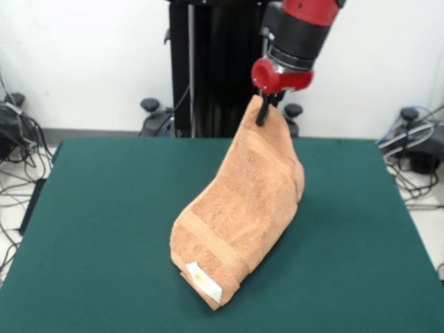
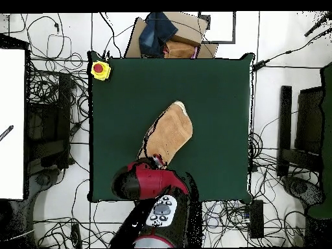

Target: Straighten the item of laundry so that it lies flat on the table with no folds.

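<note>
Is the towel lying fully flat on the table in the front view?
No, the gripper holds one end of the towel up in the air, while its folded lower end rests on the table.

Peach-orange terry towel (image 1: 243,208), small, folded over on itself, not flat. One end lifted high above the green table (image 1: 104,229); lower end rests on the cover w/ woven band and white label showing. Sits approx mid-table, slanting up.
</note>
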Robot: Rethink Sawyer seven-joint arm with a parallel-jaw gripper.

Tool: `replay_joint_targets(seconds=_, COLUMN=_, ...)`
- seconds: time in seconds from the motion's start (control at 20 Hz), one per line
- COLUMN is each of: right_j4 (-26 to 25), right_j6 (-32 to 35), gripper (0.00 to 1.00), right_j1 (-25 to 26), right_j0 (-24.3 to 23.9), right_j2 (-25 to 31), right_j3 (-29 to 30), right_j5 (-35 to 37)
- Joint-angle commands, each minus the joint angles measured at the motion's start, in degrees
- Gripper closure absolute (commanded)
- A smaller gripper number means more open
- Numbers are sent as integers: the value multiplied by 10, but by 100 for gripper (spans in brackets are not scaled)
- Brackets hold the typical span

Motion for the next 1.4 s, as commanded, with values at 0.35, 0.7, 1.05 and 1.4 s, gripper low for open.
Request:
replay_joint_targets(seconds=0.35, right_j4=29, right_j6=179, gripper=100, right_j1=82, right_j0=-24, right_j2=27, right_j3=42, right_j5=-92)
replay_joint_targets(seconds=0.7, right_j4=-2, right_j6=149, gripper=100, right_j1=73, right_j0=-56, right_j2=12, right_j3=74, right_j5=-100)
replay_joint_targets(seconds=1.05, right_j4=-63, right_j6=107, gripper=100, right_j1=48, right_j0=-115, right_j2=-12, right_j3=118, right_j5=-110)
replay_joint_targets(seconds=1.4, right_j4=-99, right_j6=112, gripper=100, right_j1=93, right_j0=-151, right_j2=-4, right_j3=102, right_j5=-156)
